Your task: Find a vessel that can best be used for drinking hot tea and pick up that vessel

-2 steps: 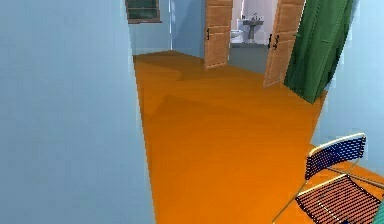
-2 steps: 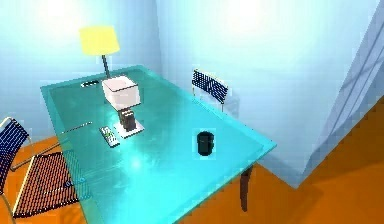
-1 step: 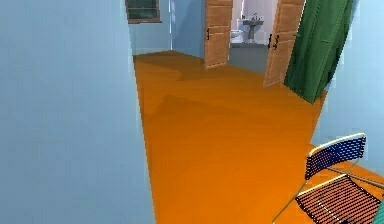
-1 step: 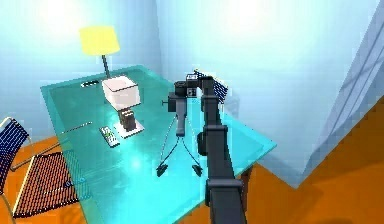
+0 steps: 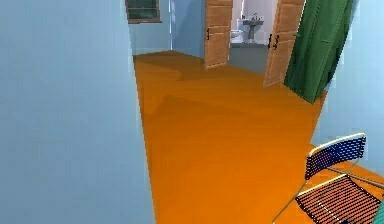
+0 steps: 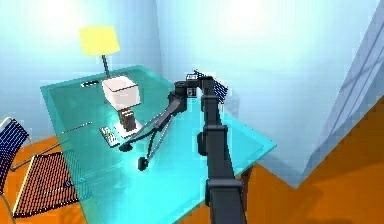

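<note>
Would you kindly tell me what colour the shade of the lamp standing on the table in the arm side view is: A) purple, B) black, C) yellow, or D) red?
C: the lamp standing toward the far end of the turquoise table carries a pale yellow shade.

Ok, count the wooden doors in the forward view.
2. One door stands left of the lit doorway, the other door right of it, beside the green curtain. The near blue wall may hide more.
</note>
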